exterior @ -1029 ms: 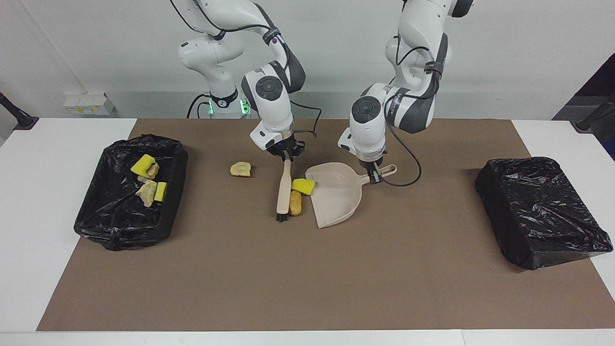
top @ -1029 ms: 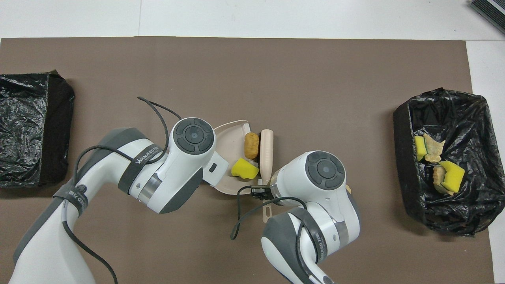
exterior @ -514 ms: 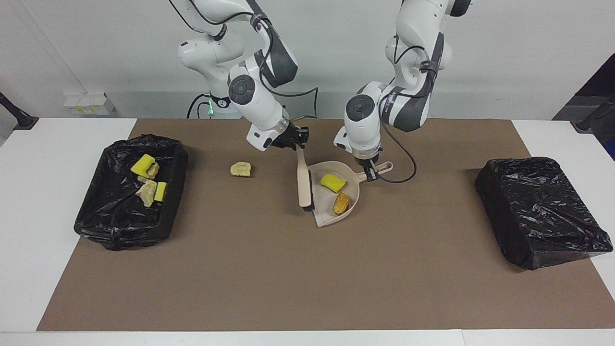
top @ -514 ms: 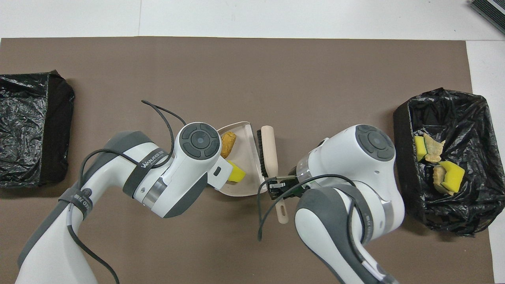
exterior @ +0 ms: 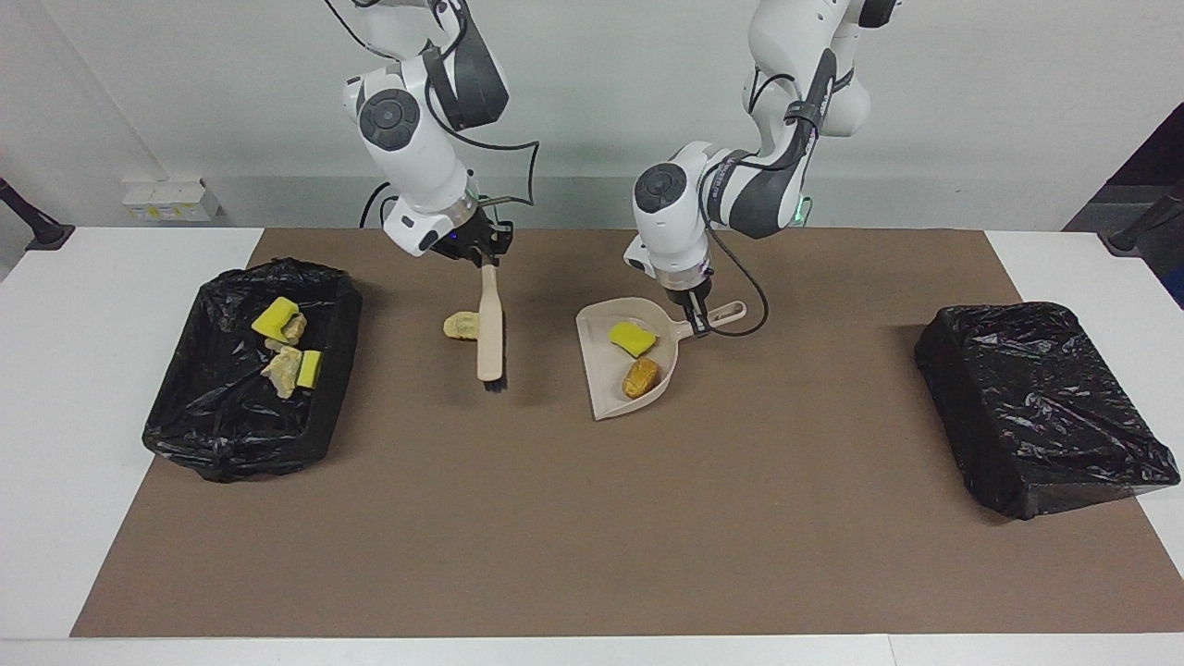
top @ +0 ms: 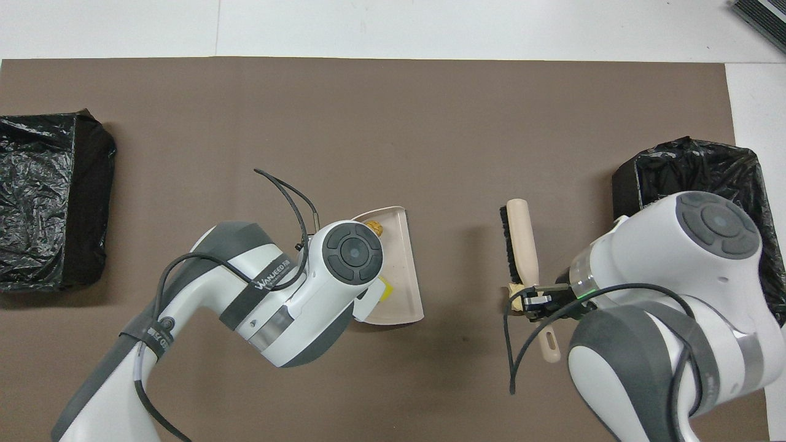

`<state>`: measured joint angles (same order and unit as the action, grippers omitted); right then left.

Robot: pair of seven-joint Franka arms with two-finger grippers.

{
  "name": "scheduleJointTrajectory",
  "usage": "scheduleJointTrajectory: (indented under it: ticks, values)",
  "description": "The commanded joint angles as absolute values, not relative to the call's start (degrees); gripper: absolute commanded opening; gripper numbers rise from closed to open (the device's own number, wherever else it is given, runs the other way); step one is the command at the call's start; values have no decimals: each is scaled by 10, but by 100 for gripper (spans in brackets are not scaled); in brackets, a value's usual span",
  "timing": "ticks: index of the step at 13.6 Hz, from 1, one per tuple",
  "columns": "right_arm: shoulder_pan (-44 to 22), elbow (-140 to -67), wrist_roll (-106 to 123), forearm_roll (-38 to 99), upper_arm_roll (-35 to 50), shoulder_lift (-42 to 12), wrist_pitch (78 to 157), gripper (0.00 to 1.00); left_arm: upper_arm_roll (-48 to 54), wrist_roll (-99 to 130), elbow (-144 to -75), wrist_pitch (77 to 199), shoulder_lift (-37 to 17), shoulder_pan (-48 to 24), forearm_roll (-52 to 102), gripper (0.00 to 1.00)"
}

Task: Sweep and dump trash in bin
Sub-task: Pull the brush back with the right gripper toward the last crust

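At the right arm's end of the tabletop (exterior: 55, 388), on the brown mat (exterior: 592, 518), sits an open bin lined with black plastic (exterior: 326, 370). Inside it lie four scraps of the trash: a yellow sponge piece (exterior: 271, 317) touching a pale beige chunk (exterior: 295, 326), and another pale beige rock-like chunk (exterior: 280, 370) against a small yellow sponge piece with a green layer (exterior: 309, 368).

Beside the bin, toward the middle of the mat, one pale beige scrap (exterior: 460, 326) lies on the mat. The right gripper (exterior: 483, 255) hangs above it, jaws pressed together on the handle of a beige hand brush with black bristles (exterior: 490, 328). The brush is held roughly level, clear of the mat; whether it touches the scrap cannot be told.

Toward the left arm's end from the brush, the left gripper (exterior: 691, 312) has its jaws pinched on the handle of a beige plastic dustpan (exterior: 599, 370). The pan holds a yellow sponge piece with a green edge (exterior: 633, 339) and a brown bread-like lump (exterior: 640, 377), the lump farther from the robots.

At the left arm's end of the mat sits a second bin wrapped in black plastic (exterior: 1041, 407), well apart from the dustpan.
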<state>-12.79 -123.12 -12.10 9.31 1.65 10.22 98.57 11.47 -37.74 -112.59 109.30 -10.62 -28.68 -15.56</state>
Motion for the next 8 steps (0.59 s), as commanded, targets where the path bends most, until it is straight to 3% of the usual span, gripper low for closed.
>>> scheduleJointTrajectory:
  ticks: [1,3,5,8]
  values:
    - [-106,-1322,-108,62,24,174,995,0,109,-344,-1178,1099,-70,-313,-170,0]
    - [-102,-1383,-110,-3,24,221,1016,0,109,-344,-1186,1103,-68,-313,-169,0]
    - [-54,-1441,-79,-13,23,263,1041,0,109,-345,-1188,1103,-67,-310,-169,0]
    - [-16,-1490,-50,-13,24,276,1064,0,110,-345,-1202,1104,-59,-309,-169,0]
